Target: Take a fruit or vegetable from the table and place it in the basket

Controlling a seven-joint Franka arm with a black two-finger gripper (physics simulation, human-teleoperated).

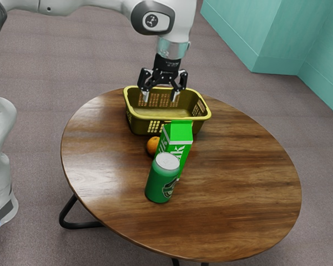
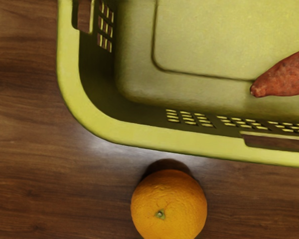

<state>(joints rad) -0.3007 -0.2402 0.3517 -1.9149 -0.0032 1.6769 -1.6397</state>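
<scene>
We have the gripper (image 1: 160,97) over the basket (image 1: 140,126), fingers pointing down, fingertips at about the height of its rim as the exterior view shows them. Our jaws stand spread well apart, with open air between them.

The task's fruit and vegetable are in two places. The orange (image 2: 169,204) sits on the table (image 1: 238,183), just outside one long wall of the basket, near a rounded corner. In the wrist view a narrow strip of wood and a dark shadow lie between its skin and the yellow-green rim. The sweet potato (image 2: 289,77) lies inside the basket on its floor, one tapered end pointing toward the short wall by that corner, with a wide stretch of basket floor between them.

Around the orange, our room is uneven. The basket bounds one side, and the green milk carton (image 1: 180,133) stands upright close by, partly hiding it in the exterior view; we cannot tell whether they touch. The green can (image 1: 162,183) stands upright just in front of the carton. On the exterior view's left, a broad run of wood reaches from the orange to the table's curved edge. An even wider one spreads from the carton and can to the edge on the exterior view's right. The basket itself stands near the table's far edge, its wall with the handle slots upright.
</scene>
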